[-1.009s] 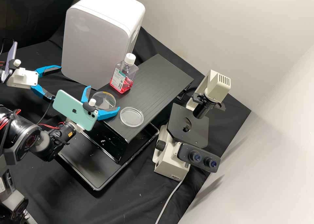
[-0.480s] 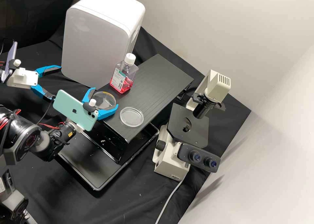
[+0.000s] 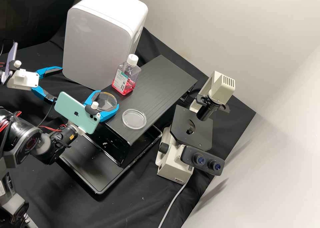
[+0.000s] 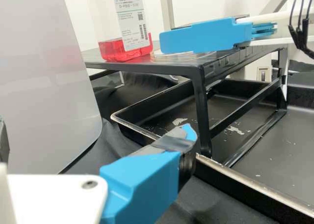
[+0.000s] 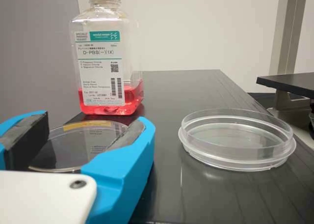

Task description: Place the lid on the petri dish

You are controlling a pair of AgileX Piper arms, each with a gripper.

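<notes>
lid (image 3: pixel 103 103): clear disc, flat on the black raised shelf (image 3: pixel 160 81), at the corner nearest my arms; caught between the fingers of my right arm
right end effector (image 3: pixel 107 100): mine; pinching the lid by its rim, one blue finger with its dark pad at each side; down at the level of the shelf top
petri dish (image 3: pixel 134 118): clear, uncovered, on the same shelf; just beside the lid, on the side toward the microscope (image 3: pixel 195 144); touching neither the lid nor my fingers
left end effector (image 3: pixel 57 84): mine; fingers spread, nothing between them; off the shelf, over the black counter (image 3: pixel 140 194), close by the white box (image 3: pixel 103 34); well apart from the lid
bottle (image 3: pixel 126 75): clear, white cap, red liquid low in it; upright on the shelf, behind the lid and near it, in front of the white box
tray (image 3: pixel 90 166): black, shallow, on the counter with the shelf's legs standing in it; pale specks on its floor
microscope: white body, dark stage, two eyepieces; on the counter just beside the tray, on the side away from my arms
</notes>
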